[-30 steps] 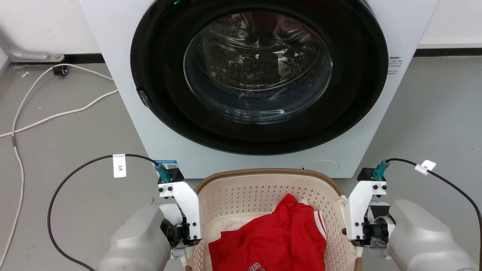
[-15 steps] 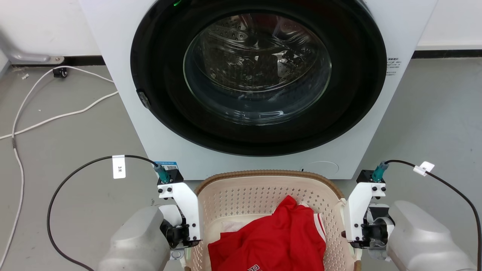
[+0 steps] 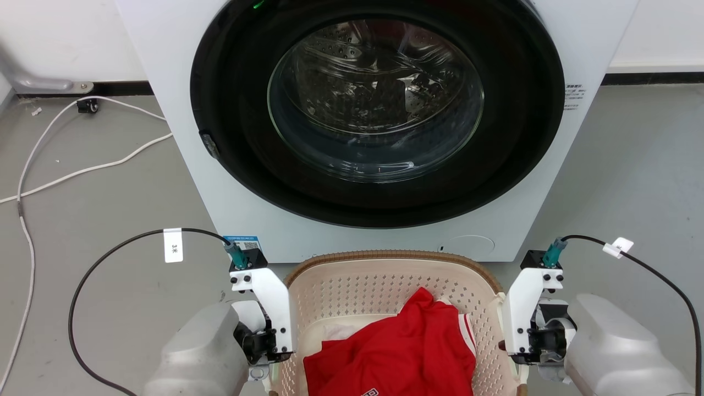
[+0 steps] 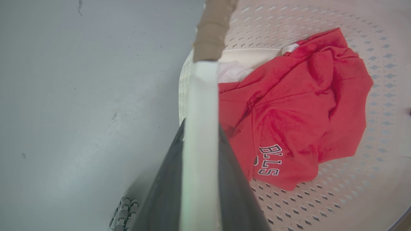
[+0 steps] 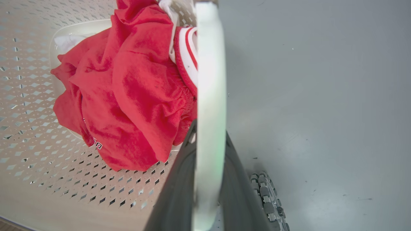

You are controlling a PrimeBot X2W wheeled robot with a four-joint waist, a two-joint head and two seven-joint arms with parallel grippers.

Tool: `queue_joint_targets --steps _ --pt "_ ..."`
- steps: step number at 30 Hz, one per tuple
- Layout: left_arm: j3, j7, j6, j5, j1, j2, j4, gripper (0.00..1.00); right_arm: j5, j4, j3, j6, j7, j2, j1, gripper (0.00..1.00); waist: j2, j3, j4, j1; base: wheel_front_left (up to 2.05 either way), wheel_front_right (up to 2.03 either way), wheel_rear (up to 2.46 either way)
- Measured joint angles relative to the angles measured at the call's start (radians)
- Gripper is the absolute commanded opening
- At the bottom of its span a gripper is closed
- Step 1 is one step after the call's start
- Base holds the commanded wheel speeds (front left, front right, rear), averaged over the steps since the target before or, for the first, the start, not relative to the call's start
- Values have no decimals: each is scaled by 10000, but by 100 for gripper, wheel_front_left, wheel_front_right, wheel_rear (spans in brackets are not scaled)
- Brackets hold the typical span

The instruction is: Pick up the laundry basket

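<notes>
The laundry basket [image 3: 357, 286] sits low in the head view, directly in front of the washer, with a brown rim [image 3: 396, 254] and cream perforated walls. A red jersey [image 3: 396, 352] lies crumpled inside it. My left gripper [image 3: 275, 357] is at the basket's left side. In the left wrist view the left gripper [image 4: 201, 128] has its dark fingers shut on the white handle [image 4: 200, 96]. My right gripper [image 3: 514, 352] is at the right side. In the right wrist view the right gripper [image 5: 210, 131] is shut on the other white handle [image 5: 208, 64].
A white front-loading washing machine [image 3: 594, 33] with a closed round glass door [image 3: 377, 99] stands just behind the basket. White cables [image 3: 82, 165] trail over the grey floor at the left. Bare grey floor [image 3: 632, 165] lies at the right.
Both grippers and the basket have drifted slightly lower in the head view. Both grips are unchanged.
</notes>
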Motion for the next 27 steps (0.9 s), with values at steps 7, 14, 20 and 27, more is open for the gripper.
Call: queue_joint_targets --steps 7,14,20,27 --pt "-61 -15 0 -84 0 0 19 0 58 38 4 0 10 6 0 0 0 12 -16 0 0 0 0" --pt "-136 -46 0 -159 -1 -4 46 0 81 59 -2 0 8 10 -3 0 0 57 -7 0 0 0 0" --pt "-196 -88 0 -205 -3 -15 61 0 84 79 0 0 8 10 -9 0 0 61 -21 0 0 0 0" --pt "-265 -121 -2 -282 -3 -13 90 0 92 92 0 0 6 19 -10 0 0 53 -24 0 0 0 0"
